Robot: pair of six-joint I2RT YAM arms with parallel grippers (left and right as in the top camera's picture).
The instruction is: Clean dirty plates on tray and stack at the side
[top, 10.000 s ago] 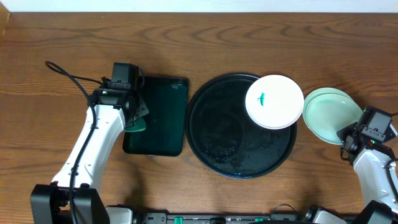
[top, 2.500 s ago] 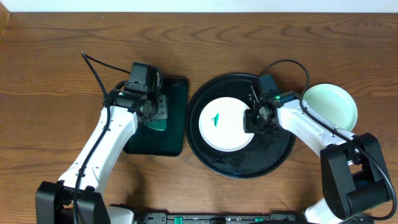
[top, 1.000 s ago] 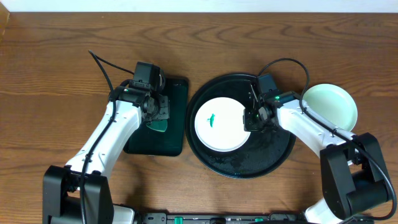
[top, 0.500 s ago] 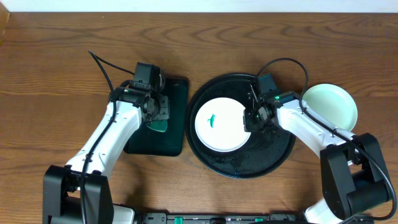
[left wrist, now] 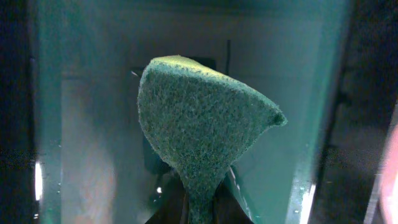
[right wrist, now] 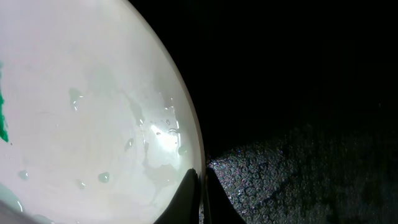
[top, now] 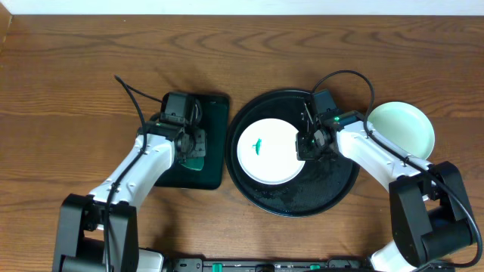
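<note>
Right tool (right wrist: 200,177): jaws drawn narrow, pinching the right-hand rim of the white round shallow plate (top: 268,151), with the rim caught between the two fingers.

Plate lies flat, face up, on the large round glossy black tray (top: 333,185), left of the tray's centre and inside its low rim. Being round, it has no long axis. The small dark green smear (top: 258,144) sits left of plate centre, on the side away from the right tool. The wrist view shows water drops on the plate face near the grip and a wet speckle on the black tray beside it.

Left tool (top: 193,145): closed on the dark green scouring pad (left wrist: 199,118), held by its narrow bunched end. Pad fans wide away from the fingers, its long axis in line with the tool. It hangs over the dark green rectangular tray (top: 215,113); contact cannot be told. That tray lies just left of the black one, long axis front to back on the brown wooden surface (top: 76,75).

Pale mint-green plate (top: 404,132) rests face up on the surface just right of the black tray; how many are stacked there is unclear.
</note>
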